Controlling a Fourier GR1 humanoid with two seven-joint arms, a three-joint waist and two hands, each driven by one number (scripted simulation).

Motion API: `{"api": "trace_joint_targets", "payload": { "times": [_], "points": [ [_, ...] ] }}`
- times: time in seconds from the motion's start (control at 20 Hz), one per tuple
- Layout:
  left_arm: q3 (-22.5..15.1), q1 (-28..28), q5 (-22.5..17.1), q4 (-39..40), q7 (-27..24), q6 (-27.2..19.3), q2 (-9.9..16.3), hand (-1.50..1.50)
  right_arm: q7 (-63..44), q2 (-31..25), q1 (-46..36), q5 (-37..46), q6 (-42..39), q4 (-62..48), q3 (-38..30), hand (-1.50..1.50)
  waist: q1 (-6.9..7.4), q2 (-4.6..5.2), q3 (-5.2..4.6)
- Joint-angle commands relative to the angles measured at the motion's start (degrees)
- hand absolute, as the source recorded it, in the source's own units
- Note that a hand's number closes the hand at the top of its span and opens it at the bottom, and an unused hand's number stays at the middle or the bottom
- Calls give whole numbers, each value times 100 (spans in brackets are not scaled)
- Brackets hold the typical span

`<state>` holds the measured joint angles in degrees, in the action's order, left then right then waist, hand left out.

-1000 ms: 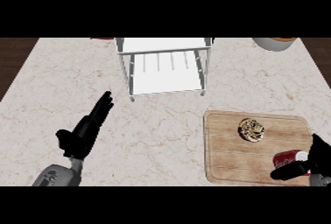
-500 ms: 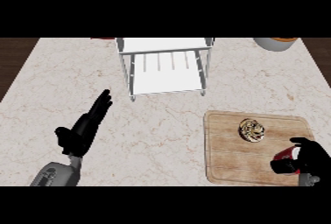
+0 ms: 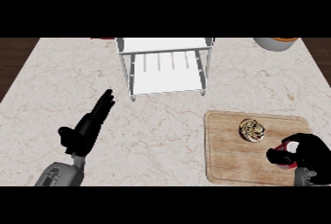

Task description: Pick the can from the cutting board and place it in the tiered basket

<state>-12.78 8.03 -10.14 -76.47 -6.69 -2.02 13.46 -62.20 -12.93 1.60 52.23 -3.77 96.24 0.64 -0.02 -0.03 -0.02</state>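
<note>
My right hand [image 3: 309, 151] curls round the can [image 3: 279, 154] on the board [image 3: 233, 162].
My left hand [image 3: 87, 127] rests open; basket [image 3: 168, 65] well apart.

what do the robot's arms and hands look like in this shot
Both hands are black with slim, jointed-looking fingers and a thumb. The left hand sits on a grey, rounded forearm with a darker patch on its casing. Behind the right hand, only a short grey stub of forearm shows. No cables or markings are visible.

Red can [image 3: 280, 154], white tiered basket [image 3: 167, 65]
</note>
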Motion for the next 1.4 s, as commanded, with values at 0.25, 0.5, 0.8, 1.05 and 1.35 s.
{"api": "trace_joint_targets", "payload": {
  "times": [0.25,0.5,0.8,1.05,1.35],
  "points": [
    [-108,218,85,168,-95,251,-25,0,3082,-1463,-1179,-608,-1153,-967,603,150,502,153,35],
    [-106,248,136,238,-108,128,-159,0,5096,-2200,-1972,-788,-790,-2221,228,150,365,125,31],
    [-1,157,39,82,27,57,-208,0,6249,-1750,-2848,-2403,-1012,-2709,-769,150,213,32,20],
    [104,319,80,174,131,171,-81,0,6682,-1762,-3806,-2604,-1005,-2918,-968,150,119,25,5],
    [147,-132,221,-293,111,132,-56,0,5965,-1476,-4941,-2665,-1335,-3242,-880,150,88,8,1]
  ]
}}
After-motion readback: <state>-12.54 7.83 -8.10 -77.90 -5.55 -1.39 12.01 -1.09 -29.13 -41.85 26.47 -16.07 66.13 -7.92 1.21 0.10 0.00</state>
